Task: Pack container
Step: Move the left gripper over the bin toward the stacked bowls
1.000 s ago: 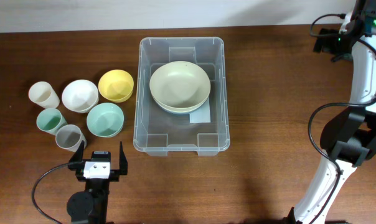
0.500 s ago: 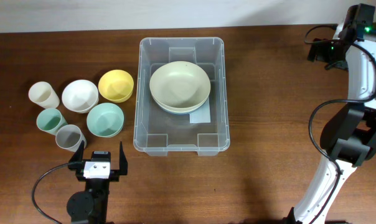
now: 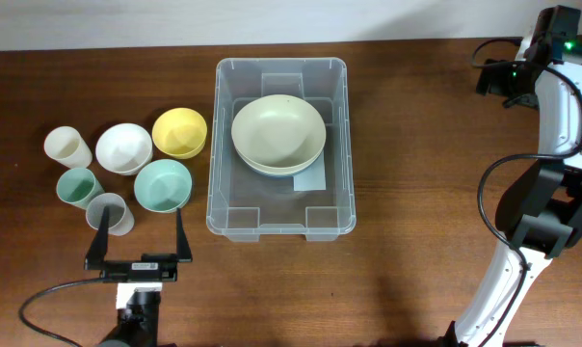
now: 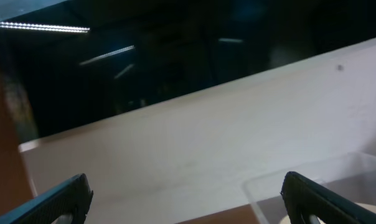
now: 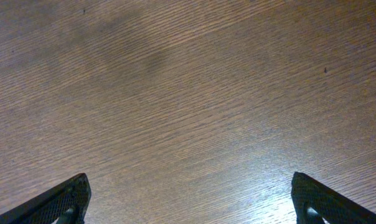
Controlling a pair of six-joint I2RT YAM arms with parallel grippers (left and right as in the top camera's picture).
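Hovering at the near edge of the table point(image 3: 416, 202), the left gripper point(image 3: 141, 222) has its claw spread as wide as it goes, and there's nothing in it. From above, one finger overlaps the near rim of the grey cup point(image 3: 109, 212) and the other sits just short of the teal bowl point(image 3: 163, 184). How high it hangs over them I can't tell. Its wrist view looks out at the far wall, with only a corner of the clear bin showing low on the right, so the wrist looks tipped up rather than down at the crockery.

Over to the right gripper point(image 5: 191, 202): its claw is wide open too and empty, with bare wood beneath it, parked well away at the far right corner.

The container point(image 3: 215, 154) sits mid-table. A large pale-green bowl point(image 3: 278, 130) is already inside its far half, apparently nested on a second one, and the white label point(image 3: 310, 181) shows just beside it. The near half is free.

Waiting outside on the left are the cream cup point(image 3: 67, 146), white bowl point(image 3: 123, 147), yellow bowl point(image 3: 179, 132) and mint cup point(image 3: 79, 185), plus the two by the claw.

So the packing is barely begun, and I read this as the reach for the next piece. Next up, the wrist needs to pitch down, settle on one target (cup or bowl), straddle its rim and close, then lift clear of the bin's wall.
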